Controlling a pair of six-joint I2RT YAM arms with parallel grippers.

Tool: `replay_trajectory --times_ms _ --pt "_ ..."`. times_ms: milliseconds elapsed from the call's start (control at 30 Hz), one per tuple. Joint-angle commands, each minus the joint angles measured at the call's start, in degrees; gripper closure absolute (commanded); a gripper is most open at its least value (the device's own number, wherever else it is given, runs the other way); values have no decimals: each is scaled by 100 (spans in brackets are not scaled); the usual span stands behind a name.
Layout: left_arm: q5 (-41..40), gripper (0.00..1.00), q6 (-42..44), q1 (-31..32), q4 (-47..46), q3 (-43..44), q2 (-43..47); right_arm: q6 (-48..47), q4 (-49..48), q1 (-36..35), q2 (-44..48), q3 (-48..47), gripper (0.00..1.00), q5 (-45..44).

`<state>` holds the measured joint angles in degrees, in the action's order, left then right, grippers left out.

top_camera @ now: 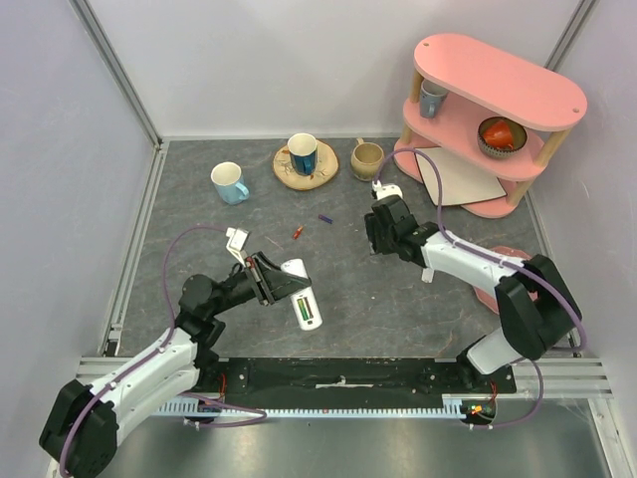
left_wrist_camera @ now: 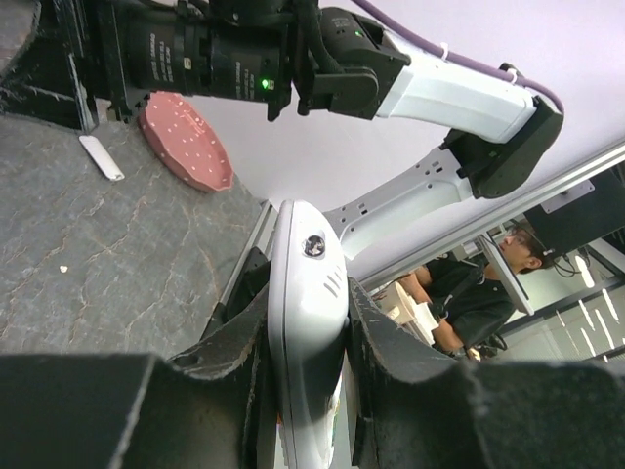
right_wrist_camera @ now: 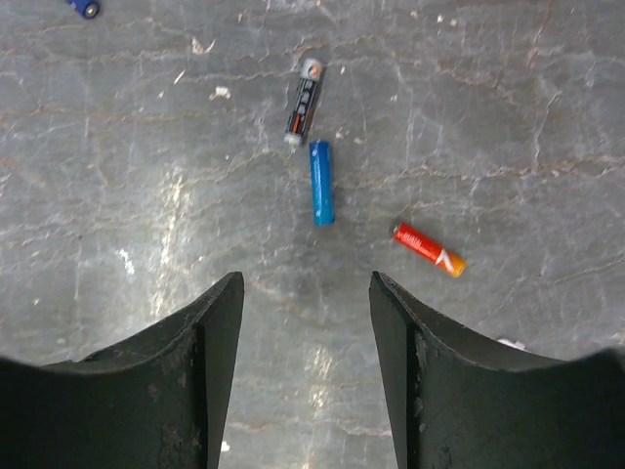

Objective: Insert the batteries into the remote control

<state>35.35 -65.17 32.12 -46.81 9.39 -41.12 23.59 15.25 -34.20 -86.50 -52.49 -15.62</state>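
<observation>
1. Near left above the grey table [top_camera: 398, 309], the left gripper [top_camera: 271, 279] is clenched on the white remote control [left_wrist_camera: 305, 293].
2. The right gripper [right_wrist_camera: 305, 283] hangs released at table centre, jaws spread.
3. Only its wrist view shows the dark grey battery [right_wrist_camera: 304, 101], whose print is unreadable.
4. The blue battery [right_wrist_camera: 321, 183] lies just beside it, and the red battery [right_wrist_camera: 429, 248] is further right.

Lower end of remote control [left_wrist_camera: 308, 322] behind jaws; blue object [right_wrist_camera: 86, 7], perhaps battery, edge-cropped
</observation>
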Motion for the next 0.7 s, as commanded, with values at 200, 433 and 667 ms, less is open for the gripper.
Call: replay_trajectory --times_ms 200,433,667 --pt "376 98 -207 -136 -890 -245 -378 -496 -532 247 -1068 -709 44 -64" --pt "490 98 -260 -162 -1120 -174 -484 -610 -716 291 -1536 -903 49 68" --pt "595 98 -251 -215 -1050 -130 -484 -619 -707 343 -1861 -1018 53 15"
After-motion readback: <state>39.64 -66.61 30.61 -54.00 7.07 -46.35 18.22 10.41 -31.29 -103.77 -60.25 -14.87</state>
